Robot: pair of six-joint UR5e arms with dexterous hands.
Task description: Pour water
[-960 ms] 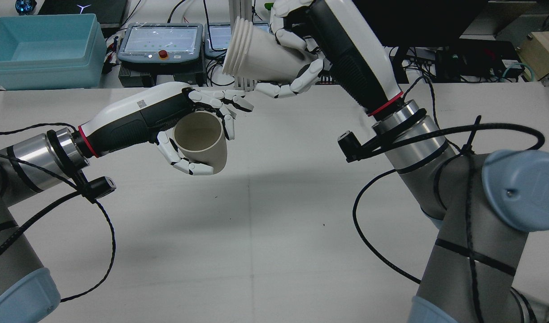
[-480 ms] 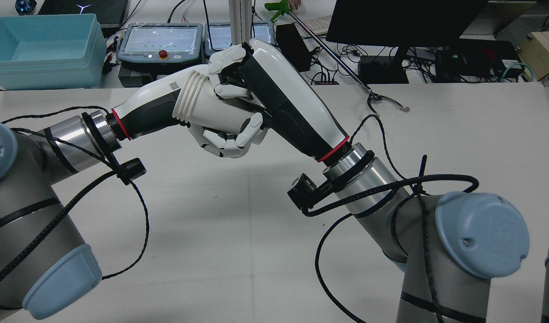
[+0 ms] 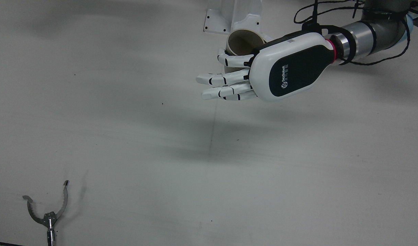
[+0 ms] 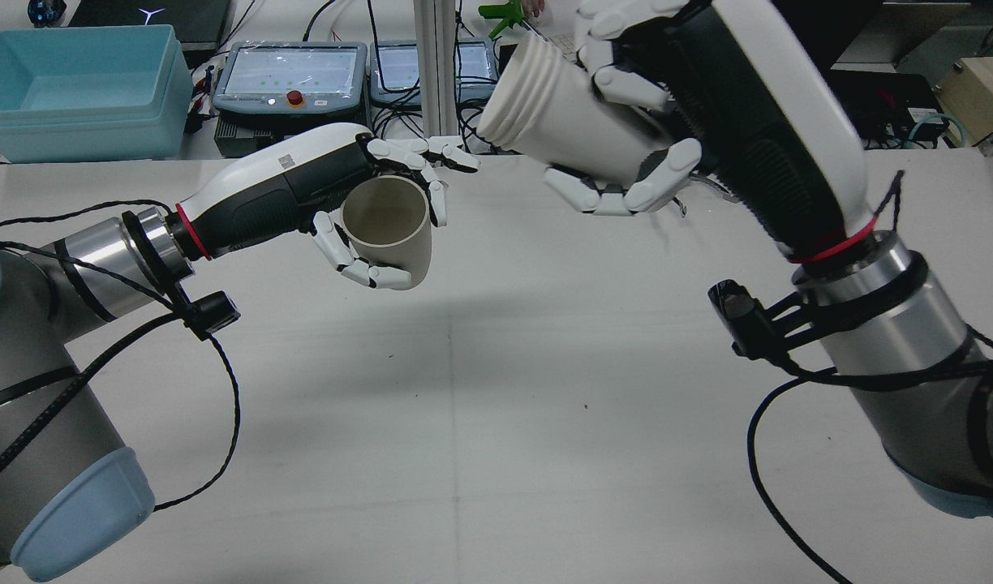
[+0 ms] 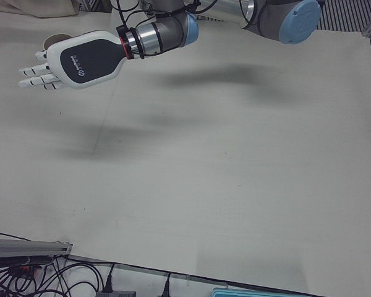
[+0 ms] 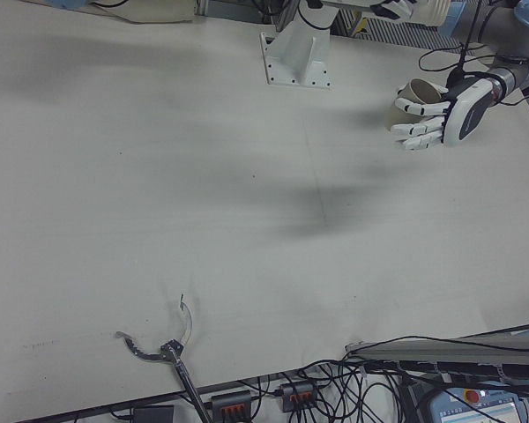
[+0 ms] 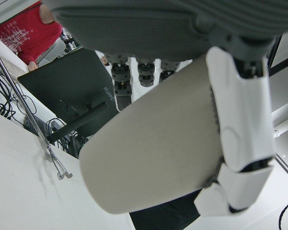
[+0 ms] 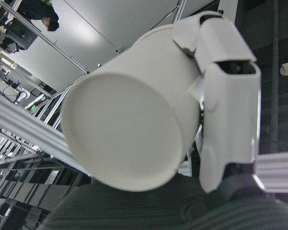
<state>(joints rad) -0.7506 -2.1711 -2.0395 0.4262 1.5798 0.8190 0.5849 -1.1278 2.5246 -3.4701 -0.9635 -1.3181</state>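
Right hand (image 4: 667, 105) clasps the white cup (image 4: 561, 113) tipped mouth-left; left hand (image 4: 367, 203) grips the upright tan cup (image 4: 387, 231)

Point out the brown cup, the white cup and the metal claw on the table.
brown cup (image 4: 391, 235), rear view, outer side wall
white cup (image 4: 561, 113), rear view, side wall below ridged rim
metal claw (image 3: 46, 213), front view, hinge between prongs

White-and-black hands (image 4: 302, 195), red wrist rings, silver arms

Robotics lab, teach pendants (image 4: 292, 77), monitor (image 4: 861, 36), tangled cables (image 4: 578, 138)
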